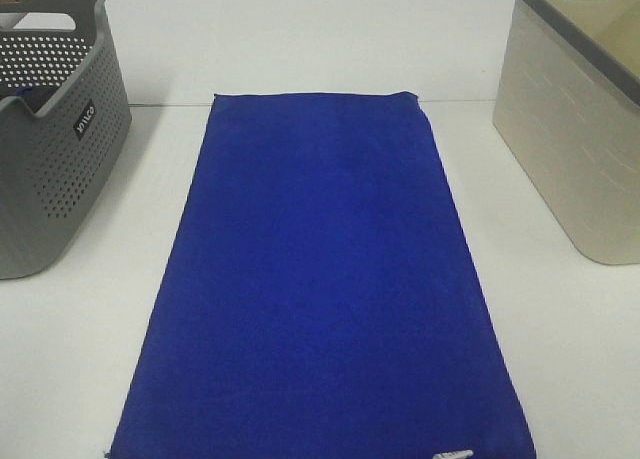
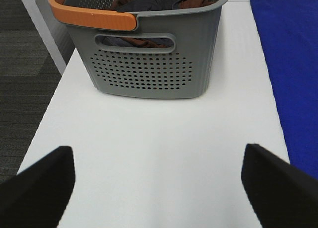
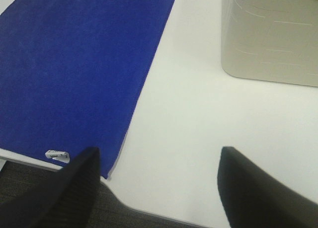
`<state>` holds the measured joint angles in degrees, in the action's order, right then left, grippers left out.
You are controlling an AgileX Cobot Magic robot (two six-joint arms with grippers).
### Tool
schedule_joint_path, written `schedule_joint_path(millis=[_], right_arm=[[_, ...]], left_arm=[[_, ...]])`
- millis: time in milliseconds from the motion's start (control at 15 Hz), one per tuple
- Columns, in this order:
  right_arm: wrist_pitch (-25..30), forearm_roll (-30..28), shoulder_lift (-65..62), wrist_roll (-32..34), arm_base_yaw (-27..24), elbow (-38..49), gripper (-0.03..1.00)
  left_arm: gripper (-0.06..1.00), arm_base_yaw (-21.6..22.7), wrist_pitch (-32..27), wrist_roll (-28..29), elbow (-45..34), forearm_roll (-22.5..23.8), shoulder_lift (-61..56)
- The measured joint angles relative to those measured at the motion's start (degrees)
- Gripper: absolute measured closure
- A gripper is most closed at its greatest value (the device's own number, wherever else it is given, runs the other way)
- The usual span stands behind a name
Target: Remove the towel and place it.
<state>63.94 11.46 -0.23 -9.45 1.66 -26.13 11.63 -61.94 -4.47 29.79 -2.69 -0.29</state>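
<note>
Over the white table (image 1: 90, 359), left gripper (image 2: 158, 181) and right gripper (image 3: 159, 181) gape wide, empty, clear of the towel (image 1: 325, 279).

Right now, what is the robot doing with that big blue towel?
Nothing is touching it yet. The blue towel lies spread flat on the white table, between a grey basket with clothes inside and a beige basket. The left hand is open above bare table near the grey basket. The right hand is open too, above the table edge beside the towel's corner with the small white tag. Neither hand holds anything.
</note>
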Motion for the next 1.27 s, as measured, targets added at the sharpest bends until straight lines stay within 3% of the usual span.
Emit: schedule_joint_path(millis=[1267], right_arm=[[0.0, 1.4, 0.0, 0.0, 0.2, 0.0, 0.30]], left_arm=[[0.09, 0.0, 0.0, 0.0, 0.0, 0.0, 0.0]])
